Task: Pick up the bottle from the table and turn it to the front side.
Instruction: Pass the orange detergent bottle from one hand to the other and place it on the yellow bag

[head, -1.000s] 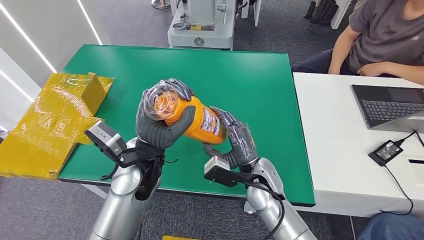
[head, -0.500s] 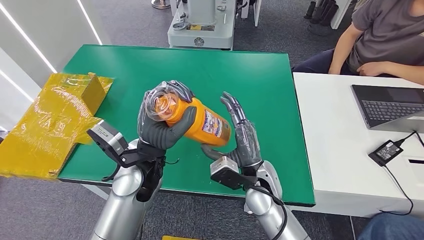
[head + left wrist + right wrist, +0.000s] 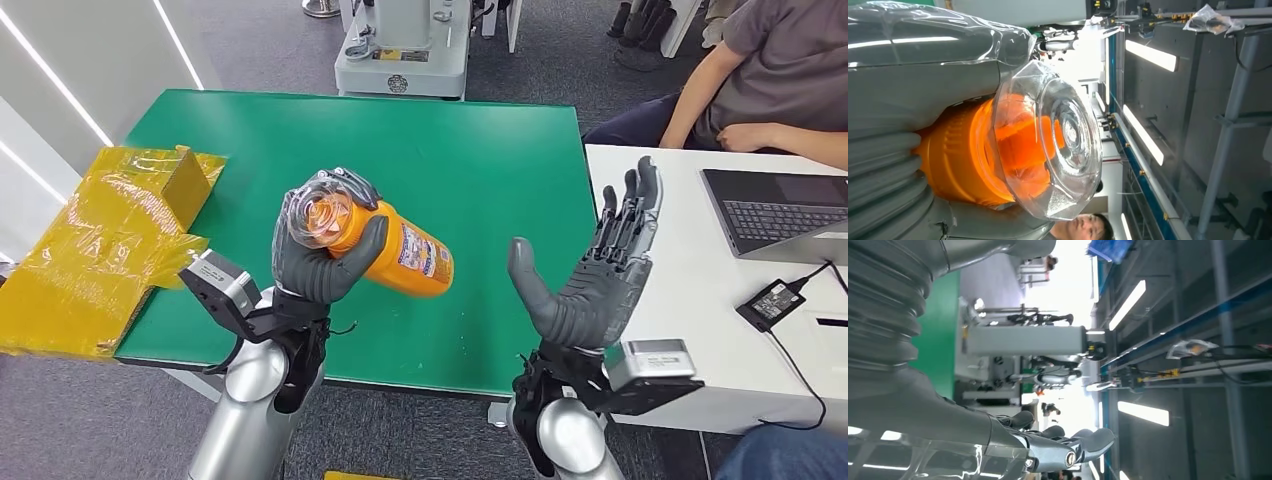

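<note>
A: Head view first. Where is the orange bottle (image 3: 395, 250)?

B: Lifted above the green table (image 3: 500, 150), lying tilted, its clear faceted cap (image 3: 322, 208) toward the camera and its base pointing away to the right. A white printed label faces up and to the right. The left hand (image 3: 325, 250) grips it at the cap end, fingers over the top and thumb wrapped underneath.

A: And the right hand (image 3: 595, 280)?

B: Apart from the bottle, off to its right, palm facing the bottle, fingers spread and pointing up, holding nothing. It hangs over the seam between the green table and a white desk (image 3: 680, 300).

A: Anything else around?

B: A crumpled yellow wrapped box (image 3: 110, 240) sits at the table's left edge. On the white desk are a laptop (image 3: 780, 210) and a black power adapter (image 3: 772, 303) with its cable. A person in a grey shirt (image 3: 770, 70) sits behind that desk, and a white machine base (image 3: 405, 55) stands beyond the table.

A: Left wrist view?

B: Very close: the clear cap (image 3: 1058, 145) with the orange body (image 3: 968, 160) behind it, grey fingers (image 3: 923, 90) pressed around the bottle on both sides. Ceiling lights run behind.

A: Right wrist view?

B: The ribbed grey cover and the right hand's fingers (image 3: 1068, 445) extended with nothing between them; a strip of green table (image 3: 940, 335) and the room beyond
</note>
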